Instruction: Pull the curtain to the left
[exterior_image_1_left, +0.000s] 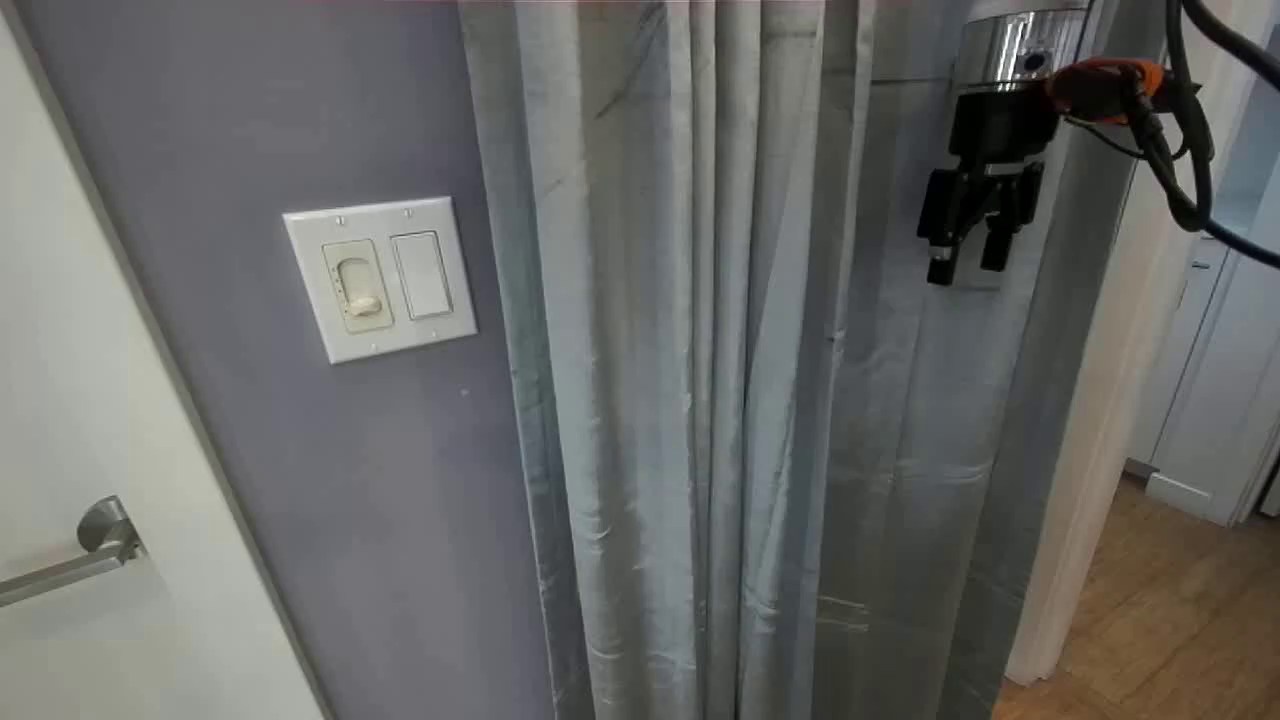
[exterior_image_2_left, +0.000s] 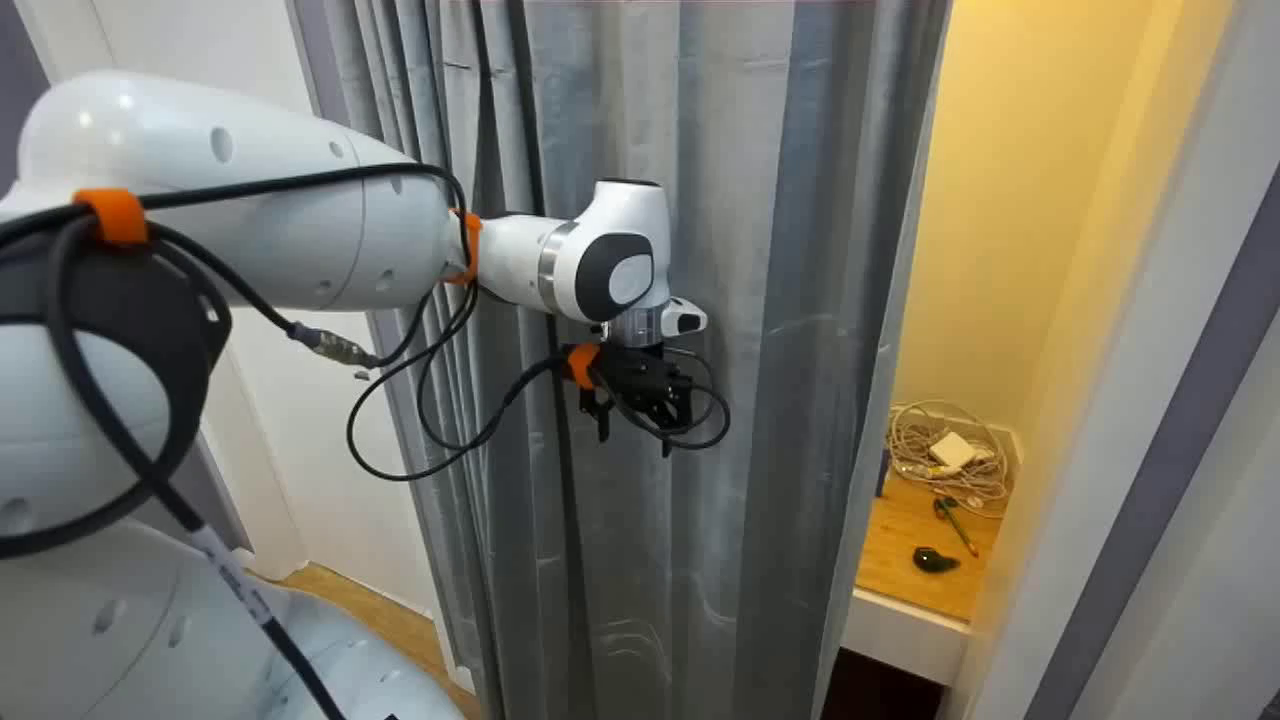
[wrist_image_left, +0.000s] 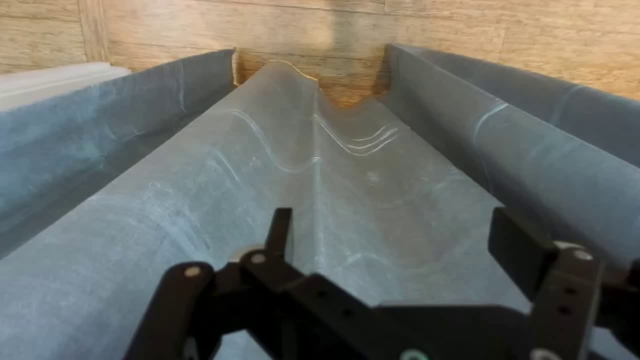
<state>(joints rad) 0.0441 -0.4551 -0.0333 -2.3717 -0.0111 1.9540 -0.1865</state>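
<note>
The curtain is tall grey-blue fabric with long vertical pleats and a slight sheen. It hangs in both exterior views (exterior_image_1_left: 640, 420) (exterior_image_2_left: 720, 540) and fills most of the wrist view (wrist_image_left: 320, 165). My gripper is black and points down in front of the curtain's flatter part in both exterior views (exterior_image_1_left: 968, 265) (exterior_image_2_left: 635, 440). In the wrist view the gripper's fingers (wrist_image_left: 395, 225) stand wide apart, with no fabric pinched between them. Fabric shows beyond the fingers. I cannot tell whether a finger touches the curtain.
A white switch plate (exterior_image_1_left: 381, 280) sits on the grey-purple wall (exterior_image_1_left: 400, 450) beside the curtain. A metal door handle (exterior_image_1_left: 105, 550) is at the far left. Beyond the curtain's edge, an alcove shelf (exterior_image_2_left: 900, 540) holds tangled cables (exterior_image_2_left: 940, 450). Loose black cables (exterior_image_2_left: 400, 470) hang from my arm.
</note>
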